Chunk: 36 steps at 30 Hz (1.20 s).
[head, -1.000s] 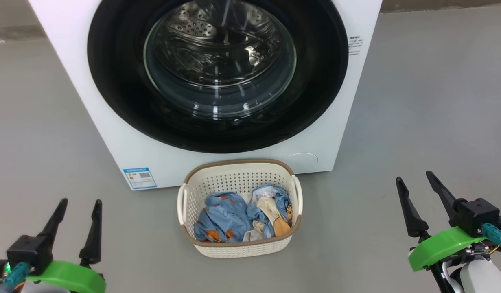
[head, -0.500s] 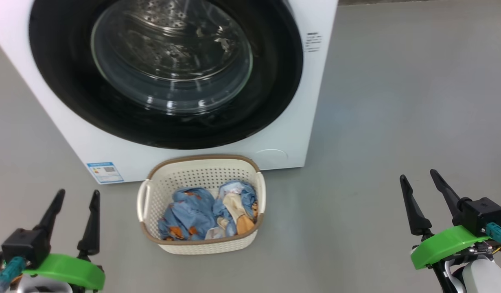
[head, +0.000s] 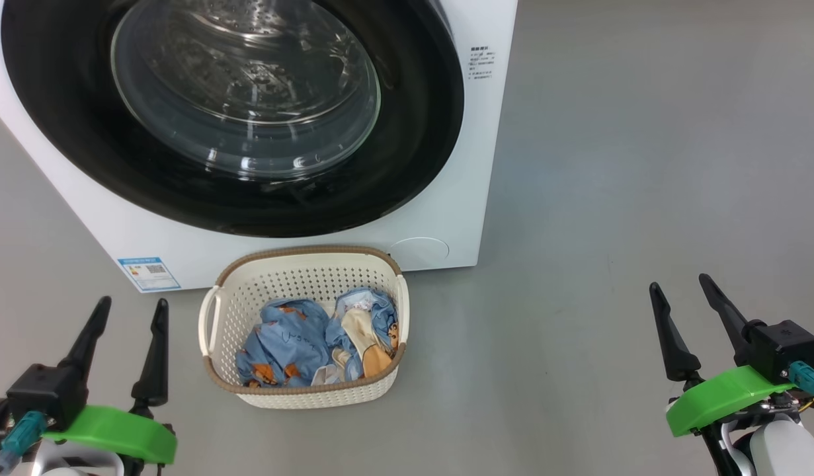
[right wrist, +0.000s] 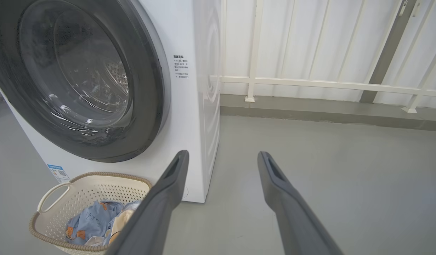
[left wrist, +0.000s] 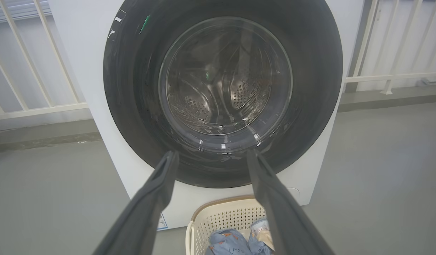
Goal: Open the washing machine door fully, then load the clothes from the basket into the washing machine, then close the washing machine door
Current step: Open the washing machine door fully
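Observation:
The white washing machine [head: 459, 145] stands on the grey floor with its round black-rimmed door [head: 407, 165] shut; the steel drum shows through the glass bowl [head: 248, 99]. Right in front of it sits the cream basket [head: 301, 261] holding light-blue and cream clothes [head: 314, 347]. My left gripper [head: 130, 305] is open at the lower left, left of the basket. My right gripper [head: 681, 285] is open at the lower right, well clear of the basket. The left wrist view faces the door [left wrist: 310, 71] and the basket [left wrist: 221, 216]. The right wrist view shows the door [right wrist: 150, 88] and the basket [right wrist: 86, 184] at its left.
A blue label sticker [head: 149, 273] sits low on the machine's front left. A white railing [right wrist: 327, 83] runs behind and to the right of the machine, above a low kerb. Open grey floor [head: 645, 165] stretches to the machine's right.
The head camera has turned right, so the machine and basket sit further left in the picture. Both grippers keep their open pose at the bottom corners.

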Available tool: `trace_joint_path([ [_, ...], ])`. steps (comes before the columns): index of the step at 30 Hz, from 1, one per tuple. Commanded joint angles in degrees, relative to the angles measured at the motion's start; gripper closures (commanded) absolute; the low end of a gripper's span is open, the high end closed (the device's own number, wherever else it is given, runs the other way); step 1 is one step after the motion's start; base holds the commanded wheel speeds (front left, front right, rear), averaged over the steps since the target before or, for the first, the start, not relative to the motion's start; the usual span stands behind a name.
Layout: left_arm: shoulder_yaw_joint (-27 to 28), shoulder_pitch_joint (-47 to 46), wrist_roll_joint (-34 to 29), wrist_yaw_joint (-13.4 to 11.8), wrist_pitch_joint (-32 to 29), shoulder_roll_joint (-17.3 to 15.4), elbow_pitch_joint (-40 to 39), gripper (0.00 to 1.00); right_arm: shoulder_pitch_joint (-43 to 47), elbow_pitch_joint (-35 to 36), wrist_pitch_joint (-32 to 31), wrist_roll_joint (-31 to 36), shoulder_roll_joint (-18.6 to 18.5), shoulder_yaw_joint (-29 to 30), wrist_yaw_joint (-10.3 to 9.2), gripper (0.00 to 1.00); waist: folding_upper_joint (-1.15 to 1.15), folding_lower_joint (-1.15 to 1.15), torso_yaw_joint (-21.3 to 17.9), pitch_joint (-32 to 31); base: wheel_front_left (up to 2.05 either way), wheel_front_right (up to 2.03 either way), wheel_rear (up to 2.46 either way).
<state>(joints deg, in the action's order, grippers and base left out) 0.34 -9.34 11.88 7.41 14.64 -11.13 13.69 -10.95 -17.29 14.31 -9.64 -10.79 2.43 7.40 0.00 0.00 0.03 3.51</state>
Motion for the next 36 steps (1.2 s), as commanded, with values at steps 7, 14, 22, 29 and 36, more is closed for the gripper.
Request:
trace_joint_path([
  [7, 1.95, -1.32, -2.17, 0.08, 0.36, -1.51, -2.46, 0.00, -2.32, 1.34, 0.69, 0.54, -0.34, -1.10, 0.09, 0.00, 0.00, 0.00, 0.05, 0.06, 0.00, 0.00, 0.00],
  [14, 2.16, -0.87, -2.61, 0.08, 0.36, -1.05, -3.22, 0.00, -2.44, 1.20, 0.69, 0.51, -0.40, -0.69, 0.09, 0.00, 0.00, 0.00, 0.38, 0.04, 0.00, 0.00, 0.00],
  [22, 2.16, 0.14, -3.50, 0.08, 0.36, -0.26, -4.78, 0.00, -5.05, 1.49, 0.69, 0.43, -0.40, -0.36, 0.09, 0.00, 0.00, 0.00, 1.43, 0.26, 0.00, 0.00, 0.00],
  [29, 2.27, 1.10, -3.55, 0.08, 0.36, 0.32, -6.65, 0.00, -8.61, 2.47, 0.69, 0.55, -1.25, -1.66, 0.09, 0.00, 0.00, 0.00, 2.58, 1.33, 0.00, 0.00, 0.00],
  [36, 2.78, 1.84, -3.34, 0.08, 0.36, 1.26, -9.27, 0.00, -15.57, 3.99, 0.69, -0.12, -2.41, -3.13, 0.09, 0.00, 0.00, 0.00, 3.85, 3.33, 0.00, 0.00, 0.00],
])
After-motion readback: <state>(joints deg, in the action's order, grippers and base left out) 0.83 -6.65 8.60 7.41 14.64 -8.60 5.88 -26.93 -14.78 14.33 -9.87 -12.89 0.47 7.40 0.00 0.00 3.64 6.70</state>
